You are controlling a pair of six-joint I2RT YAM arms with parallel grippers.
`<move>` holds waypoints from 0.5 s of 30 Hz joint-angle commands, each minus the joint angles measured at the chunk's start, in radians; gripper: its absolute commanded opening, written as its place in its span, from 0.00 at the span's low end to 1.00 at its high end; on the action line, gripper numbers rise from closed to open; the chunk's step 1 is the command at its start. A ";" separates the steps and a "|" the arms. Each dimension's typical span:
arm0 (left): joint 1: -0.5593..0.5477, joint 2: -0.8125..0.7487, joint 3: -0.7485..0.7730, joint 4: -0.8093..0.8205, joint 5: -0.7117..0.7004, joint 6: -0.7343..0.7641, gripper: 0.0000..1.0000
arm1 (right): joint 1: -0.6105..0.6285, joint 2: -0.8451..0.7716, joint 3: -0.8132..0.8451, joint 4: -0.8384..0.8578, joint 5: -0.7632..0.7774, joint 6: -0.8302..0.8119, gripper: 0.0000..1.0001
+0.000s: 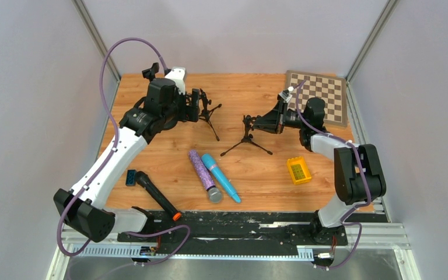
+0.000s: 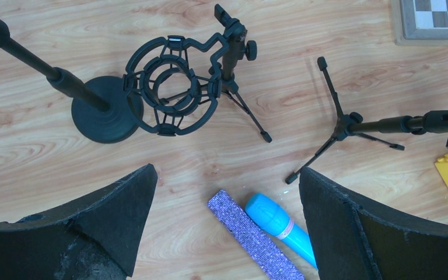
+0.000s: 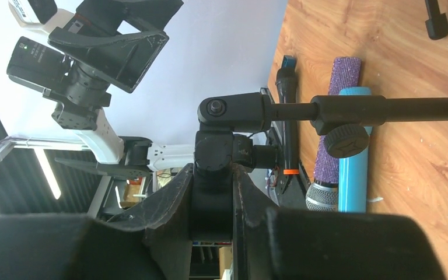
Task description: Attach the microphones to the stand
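Three microphones lie at the table's front: a glittery purple one (image 1: 203, 175), a light-blue one (image 1: 221, 178) beside it, and a black one (image 1: 158, 195) with an orange ring at the left. A black tripod stand (image 1: 247, 140) stands mid-table. My right gripper (image 1: 266, 122) is shut on its top clip (image 3: 213, 169), with the stand's pole (image 3: 385, 108) running right. My left gripper (image 1: 197, 106) is open and empty beside a shock-mount stand (image 1: 210, 114). In the left wrist view my left gripper (image 2: 226, 172) hangs above the purple (image 2: 254, 239) and blue (image 2: 280, 224) microphones.
A round-base stand (image 2: 102, 108) is left of the shock mount (image 2: 172, 87). A chessboard (image 1: 318, 96) lies at the back right. A yellow brick (image 1: 298, 170) sits right of the microphones and a blue brick (image 1: 130, 177) by the black microphone.
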 commanded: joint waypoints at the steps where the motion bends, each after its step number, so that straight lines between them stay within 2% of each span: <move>1: -0.011 -0.019 -0.005 0.026 -0.022 0.017 1.00 | 0.003 -0.067 0.050 0.046 -0.034 0.063 0.00; 12: -0.027 -0.020 -0.004 0.026 -0.025 0.022 1.00 | 0.004 -0.050 0.060 -0.011 -0.082 0.058 0.00; 15: -0.031 -0.019 -0.004 0.026 -0.027 0.023 1.00 | 0.003 -0.043 0.067 -0.076 -0.095 0.013 0.00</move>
